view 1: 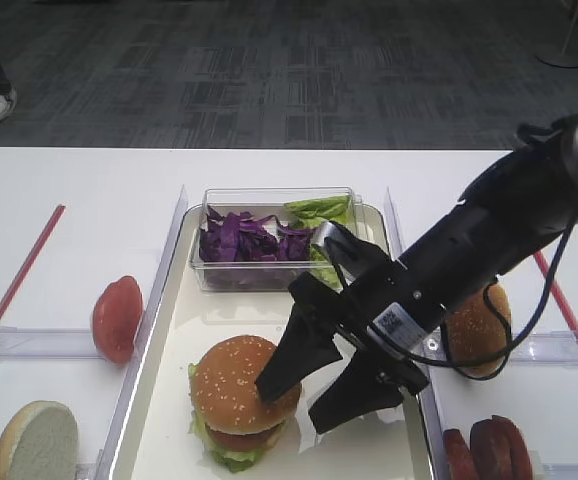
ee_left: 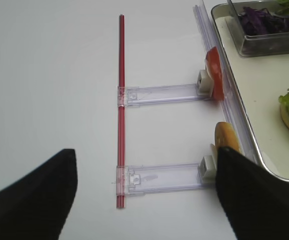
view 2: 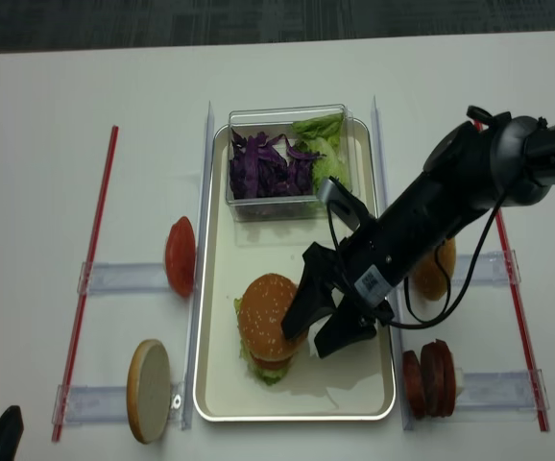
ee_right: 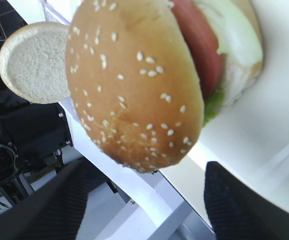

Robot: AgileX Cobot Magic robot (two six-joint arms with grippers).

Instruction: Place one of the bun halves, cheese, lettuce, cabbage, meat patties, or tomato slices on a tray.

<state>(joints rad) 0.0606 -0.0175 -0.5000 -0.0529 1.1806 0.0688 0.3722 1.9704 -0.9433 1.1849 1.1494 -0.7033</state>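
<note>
A sesame bun half (view 1: pixel 241 378) tops a stack of tomato and lettuce on the cream tray (view 1: pixel 169 330). My right gripper (view 1: pixel 291 405) hovers open at the stack's right side, and the bun (ee_right: pixel 134 85) lies ahead of its spread fingers (ee_right: pixel 49 200), ungripped. Left of the tray stand a tomato slice (view 1: pixel 117 318) and a pale bun half (view 1: pixel 37 440). On the right are another sesame bun (view 1: pixel 474 325) and the meat patties (view 1: pixel 489 445). Cabbage (view 1: pixel 239 240) and lettuce (view 1: pixel 319 212) fill a clear box. Cheese is hidden. My left gripper (ee_left: pixel 144 195) is open over bare table.
Clear plastic rails (ee_left: pixel 159 94) and a red strip (ee_left: pixel 120 100) lie on the white table left of the tray rim (ee_left: pixel 244 125). A second red strip (view 2: pixel 508 279) runs along the right side. The clear box (view 2: pixel 287 115) takes up the tray's far end.
</note>
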